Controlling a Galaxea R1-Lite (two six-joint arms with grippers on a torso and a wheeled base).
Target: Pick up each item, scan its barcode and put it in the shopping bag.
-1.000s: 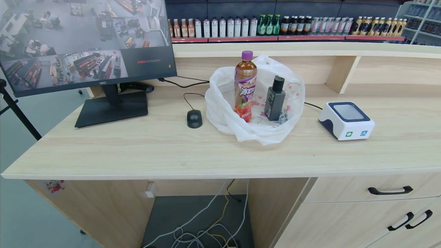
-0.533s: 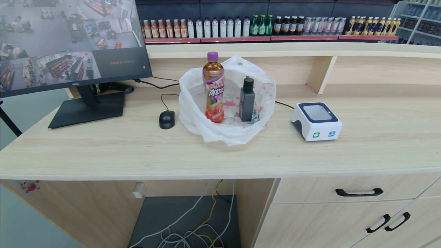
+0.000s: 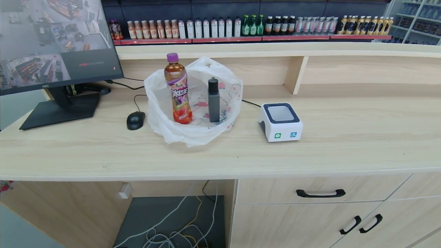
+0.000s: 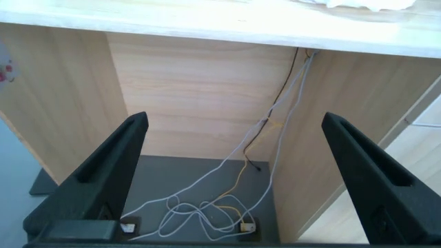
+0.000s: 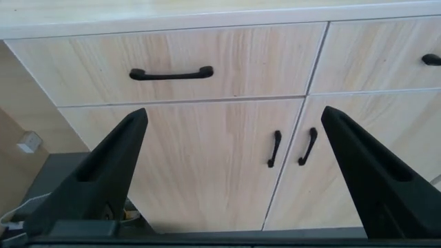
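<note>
Left gripper (image 4: 234,120) spreads wide, holding nothing, low before the cables (image 4: 227,207) beneath the counter (image 3: 310,151). On top, the shopping bag (image 3: 155,103) holds 2 upright bottles, the tea bottle (image 3: 178,93) left of the dark bottle (image 3: 214,101). The scanner (image 3: 280,122) stands near its right. Right gripper (image 5: 234,114), equally wide and empty, faces a drawer (image 5: 172,55). Barcodes cannot be made out.

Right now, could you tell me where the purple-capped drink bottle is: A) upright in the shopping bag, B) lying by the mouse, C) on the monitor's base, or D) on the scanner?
A: the drink bottle stands upright inside the white shopping bag, beside the dark bottle.
</note>
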